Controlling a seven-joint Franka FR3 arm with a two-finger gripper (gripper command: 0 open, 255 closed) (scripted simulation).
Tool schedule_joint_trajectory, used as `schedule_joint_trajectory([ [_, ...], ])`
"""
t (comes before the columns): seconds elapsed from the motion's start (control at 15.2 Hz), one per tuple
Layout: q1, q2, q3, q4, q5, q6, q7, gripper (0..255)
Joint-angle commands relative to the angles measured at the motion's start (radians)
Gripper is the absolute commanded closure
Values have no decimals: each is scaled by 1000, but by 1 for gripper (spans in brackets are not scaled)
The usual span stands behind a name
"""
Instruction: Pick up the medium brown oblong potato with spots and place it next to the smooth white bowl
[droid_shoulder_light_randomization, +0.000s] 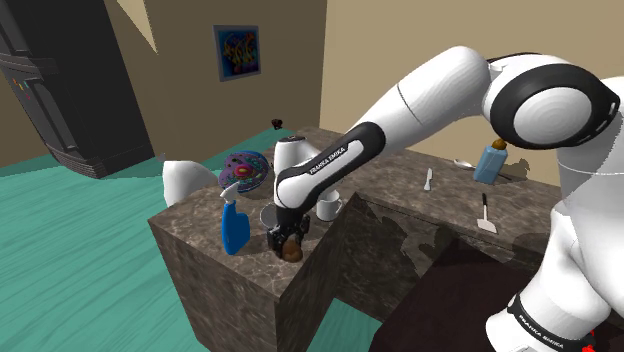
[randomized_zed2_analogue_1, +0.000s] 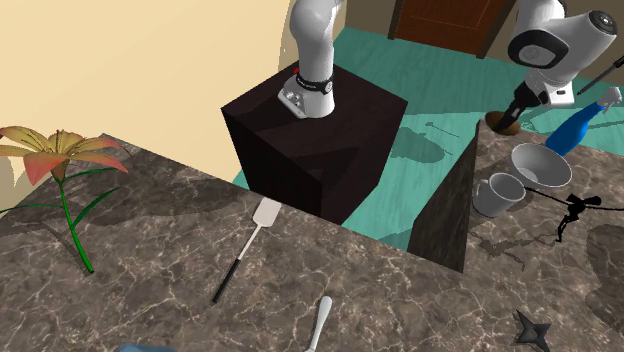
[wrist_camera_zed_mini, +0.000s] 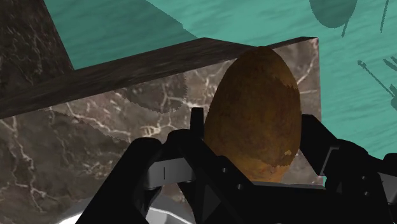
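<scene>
A brown, spotted, egg-shaped potato (wrist_camera_zed_mini: 254, 114) sits clasped between my black fingers (wrist_camera_zed_mini: 197, 130), so the gripper (wrist_camera_zed_mini: 254, 143) is shut on it. In the shoulder view the gripper (droid_shoulder_light_randomization: 284, 240) holds the potato (droid_shoulder_light_randomization: 292, 251) low over the near corner of the marble counter (droid_shoulder_light_randomization: 200, 235); I cannot tell whether it touches the surface. The white bowl (droid_shoulder_light_randomization: 270, 214) stands just behind the gripper, partly hidden by it. In the second exterior view the potato (randomized_zed2_analogue_1: 502, 123) is beyond the bowl (randomized_zed2_analogue_1: 540, 165), close to the counter's edge.
A blue spray bottle (droid_shoulder_light_randomization: 233, 228) stands close beside the gripper, a white mug (droid_shoulder_light_randomization: 328, 207) next to the bowl, and a colourful plate (droid_shoulder_light_randomization: 245, 172) behind. On the other counter stretch lie a spatula (droid_shoulder_light_randomization: 486, 213), a spoon (droid_shoulder_light_randomization: 428, 180) and another blue bottle (droid_shoulder_light_randomization: 490, 160). Teal floor lies below the edge.
</scene>
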Motion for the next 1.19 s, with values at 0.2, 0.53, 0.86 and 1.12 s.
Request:
schedule_joint_trajectory([
  [0.2,-4,50,7,3,11,47,-13,255],
  [0.53,-4,55,8,4,12,51,-14,255],
  [0.86,-4,55,8,4,12,51,-14,0],
  [1.12,-4,55,8,4,12,51,-14,0],
])
